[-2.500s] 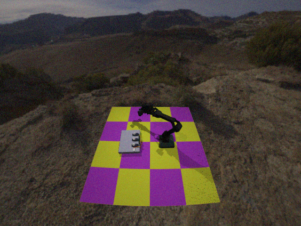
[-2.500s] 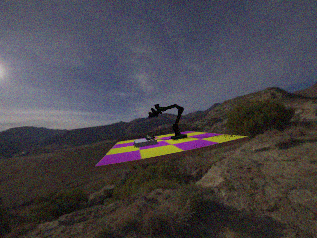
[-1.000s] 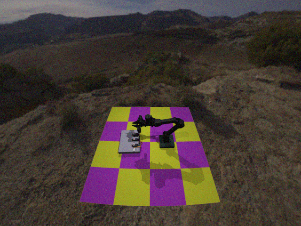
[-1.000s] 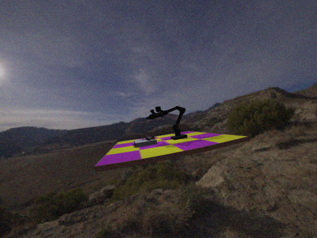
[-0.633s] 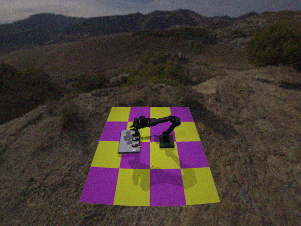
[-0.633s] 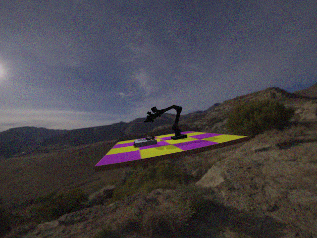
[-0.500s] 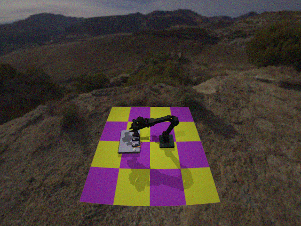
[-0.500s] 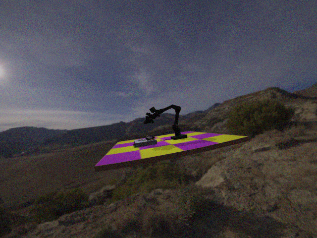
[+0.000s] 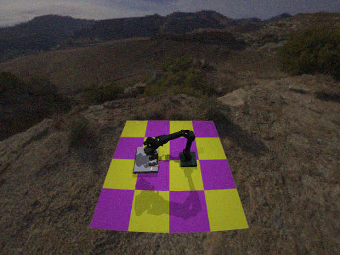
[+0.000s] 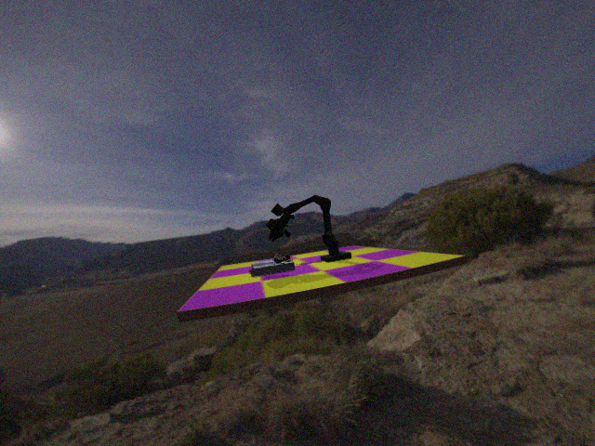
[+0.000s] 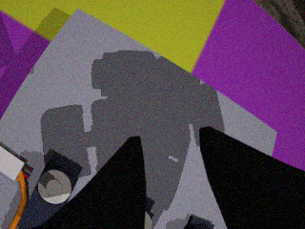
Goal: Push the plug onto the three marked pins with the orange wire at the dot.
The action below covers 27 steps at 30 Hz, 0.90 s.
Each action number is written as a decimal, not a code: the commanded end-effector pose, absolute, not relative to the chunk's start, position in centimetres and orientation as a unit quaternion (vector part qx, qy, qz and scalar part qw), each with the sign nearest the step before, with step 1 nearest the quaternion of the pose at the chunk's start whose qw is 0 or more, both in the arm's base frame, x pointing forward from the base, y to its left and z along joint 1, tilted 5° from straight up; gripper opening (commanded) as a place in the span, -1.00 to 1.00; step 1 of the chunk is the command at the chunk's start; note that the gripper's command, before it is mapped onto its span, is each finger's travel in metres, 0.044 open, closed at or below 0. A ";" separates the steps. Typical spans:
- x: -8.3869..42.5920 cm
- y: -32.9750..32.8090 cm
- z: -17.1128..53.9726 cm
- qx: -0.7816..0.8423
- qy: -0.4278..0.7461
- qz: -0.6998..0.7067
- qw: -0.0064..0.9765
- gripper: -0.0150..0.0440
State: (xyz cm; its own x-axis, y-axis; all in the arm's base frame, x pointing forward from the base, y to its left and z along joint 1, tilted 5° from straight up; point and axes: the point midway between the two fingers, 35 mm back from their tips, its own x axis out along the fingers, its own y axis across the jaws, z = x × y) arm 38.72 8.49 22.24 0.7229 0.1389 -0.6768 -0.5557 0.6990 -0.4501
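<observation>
My gripper (image 11: 171, 141) is partly open, with nothing between its fingers. In the top and exterior views it hangs above the grey board (image 9: 139, 154) (image 10: 273, 269) (image 11: 62, 72). A dark blue block with a round pale cap (image 11: 54, 186) sits on the board, left of the fingers in the wrist view. Further left, a white piece (image 11: 9, 163) has small dark and red details at its end. An orange wire (image 11: 23, 193) (image 9: 155, 166) curves away from there. I cannot make out the plug's holes, the pins or the dot. The fingers hide part of the board.
Another dark block (image 11: 199, 222) shows at the bottom of the wrist view, between the fingers' lower parts and partly cut off. The arm's base (image 9: 188, 159) (image 10: 336, 256) stands right of the board on the yellow and purple table (image 9: 186, 211) (image 10: 220, 295). The arm's shadow crosses the board.
</observation>
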 end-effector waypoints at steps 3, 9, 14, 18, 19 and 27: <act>38.9 10.1 20.2 -0.391 0.358 0.255 0.809 -0.10; 38.6 11.6 18.3 -0.438 0.392 0.308 0.748 -0.10; 38.2 12.8 16.7 -0.474 0.416 0.354 0.691 -0.10; 37.8 13.7 15.5 -0.499 0.431 0.391 0.642 -0.10; 37.7 13.9 15.2 -0.504 0.435 0.400 0.630 -0.10; 36.4 15.5 13.1 -0.543 0.456 0.473 0.523 -0.10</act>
State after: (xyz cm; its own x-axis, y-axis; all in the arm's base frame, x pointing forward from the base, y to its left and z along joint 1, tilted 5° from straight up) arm 36.99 14.84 13.87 0.2058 0.0332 -0.9780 -0.9773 0.0574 -0.2037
